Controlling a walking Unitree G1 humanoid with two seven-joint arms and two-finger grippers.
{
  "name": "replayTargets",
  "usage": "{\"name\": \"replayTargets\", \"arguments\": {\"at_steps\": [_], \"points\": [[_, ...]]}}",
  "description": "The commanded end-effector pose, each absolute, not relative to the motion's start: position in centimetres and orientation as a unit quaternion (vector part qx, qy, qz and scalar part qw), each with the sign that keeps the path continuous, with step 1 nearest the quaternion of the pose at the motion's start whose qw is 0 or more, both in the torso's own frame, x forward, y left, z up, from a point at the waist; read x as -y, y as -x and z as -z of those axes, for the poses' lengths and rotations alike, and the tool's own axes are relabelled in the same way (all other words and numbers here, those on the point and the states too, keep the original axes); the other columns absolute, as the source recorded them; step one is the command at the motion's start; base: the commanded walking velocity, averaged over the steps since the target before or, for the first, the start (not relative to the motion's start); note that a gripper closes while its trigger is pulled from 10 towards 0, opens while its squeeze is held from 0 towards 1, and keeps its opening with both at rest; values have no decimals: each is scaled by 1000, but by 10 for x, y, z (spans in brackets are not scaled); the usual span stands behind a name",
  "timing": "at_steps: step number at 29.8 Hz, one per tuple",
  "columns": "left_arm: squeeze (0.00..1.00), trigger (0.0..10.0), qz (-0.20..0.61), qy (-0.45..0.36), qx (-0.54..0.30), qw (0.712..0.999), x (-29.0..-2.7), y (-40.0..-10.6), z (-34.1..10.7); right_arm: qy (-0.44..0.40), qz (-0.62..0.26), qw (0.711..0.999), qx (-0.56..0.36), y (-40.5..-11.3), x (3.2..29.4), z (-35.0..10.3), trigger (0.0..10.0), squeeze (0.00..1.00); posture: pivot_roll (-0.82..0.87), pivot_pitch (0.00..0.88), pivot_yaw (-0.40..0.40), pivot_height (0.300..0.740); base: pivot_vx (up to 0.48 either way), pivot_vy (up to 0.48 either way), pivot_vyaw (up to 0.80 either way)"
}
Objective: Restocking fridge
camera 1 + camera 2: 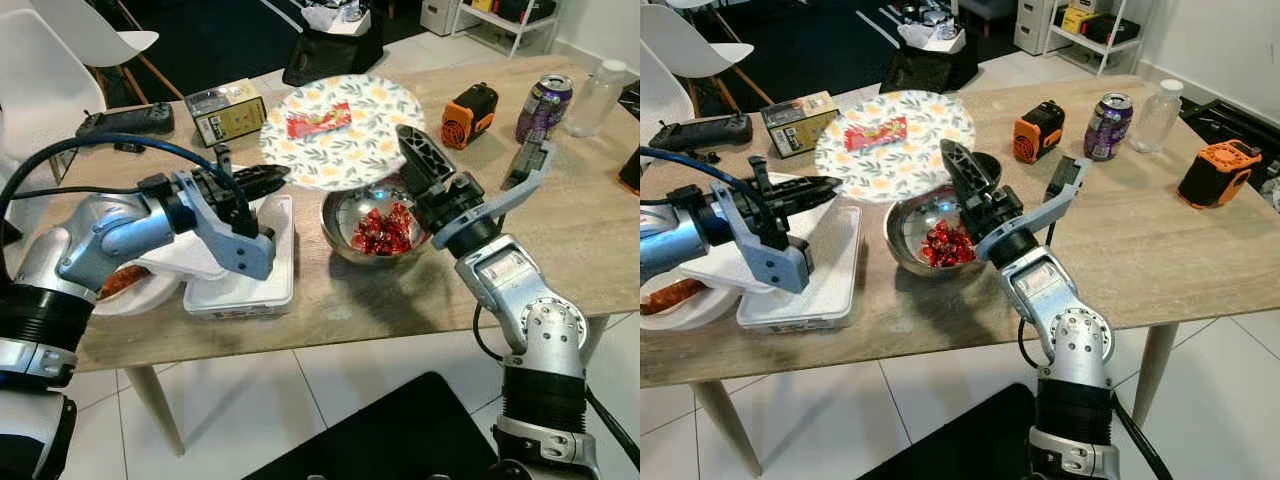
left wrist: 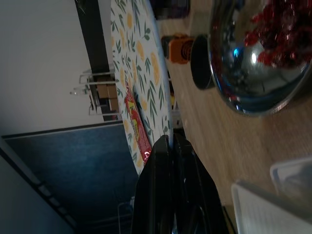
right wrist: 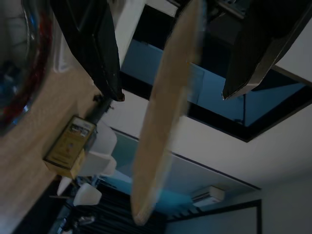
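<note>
Right gripper [image 1: 470, 185], fingers spread, straddles the floral plate's [image 1: 340, 150] rim just above the steel bowl [image 1: 345, 240], apparently positioned to grasp it. Left gripper [image 1: 262, 180], clenched on the plate's rim, holds it up over the desk [image 1: 560, 250].

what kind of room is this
Probably a home dining area: a wooden table on white tiled floor, white chairs beside it, and tableware on and over it, a floral plate and a steel bowl of red sweets.
</note>
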State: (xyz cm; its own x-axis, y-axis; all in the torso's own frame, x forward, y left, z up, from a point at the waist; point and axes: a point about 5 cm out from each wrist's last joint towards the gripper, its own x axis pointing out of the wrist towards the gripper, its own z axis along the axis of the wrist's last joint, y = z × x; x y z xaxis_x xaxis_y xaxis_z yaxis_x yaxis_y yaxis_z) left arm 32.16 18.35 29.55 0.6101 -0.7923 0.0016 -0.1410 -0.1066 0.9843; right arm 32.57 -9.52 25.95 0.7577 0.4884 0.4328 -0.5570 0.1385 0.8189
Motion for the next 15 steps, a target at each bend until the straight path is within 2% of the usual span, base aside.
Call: {"name": "replayTargets", "arguments": {"at_steps": [1,6,7,8,9,10,11,15], "points": [[0,10000,305,-674,357,570,-172,-317,-291,-567,-347,747,10,-326,85,-254,10000,0,62,156,45,737,0,0,0],[0,10000,317,-670,356,569,-168,-316,-284,-568,-346,747,9,-327,85,-255,9882,0,60,157,45,737,0,0,0],[0,10000,320,-669,355,569,-168,-315,-283,-567,-346,748,10,-327,86,-255,4000,0,59,155,45,737,0,0,0],[0,10000,322,-668,354,570,-168,-315,-282,-566,-345,748,11,-327,86,-255,4000,0,59,155,45,737,0,0,0],[0,10000,324,-669,352,569,-168,-315,-280,-565,-343,750,11,-327,87,-255,431,0,59,155,44,737,0,0,0],[0,10000,324,-669,352,569,-168,-315,-280,-565,-343,750,11,-327,87,-255,431,0,59,155,44,737,0,0,0],[0,10000,325,-668,351,569,-169,-314,-279,-565,-342,751,12,-328,89,-255,0,0,61,155,43,737,0,0,0],[0,10000,326,-669,349,570,-169,-314,-278,-565,-339,753,12,-328,90,-255,0,0,61,154,42,737,0,0,0]]}}
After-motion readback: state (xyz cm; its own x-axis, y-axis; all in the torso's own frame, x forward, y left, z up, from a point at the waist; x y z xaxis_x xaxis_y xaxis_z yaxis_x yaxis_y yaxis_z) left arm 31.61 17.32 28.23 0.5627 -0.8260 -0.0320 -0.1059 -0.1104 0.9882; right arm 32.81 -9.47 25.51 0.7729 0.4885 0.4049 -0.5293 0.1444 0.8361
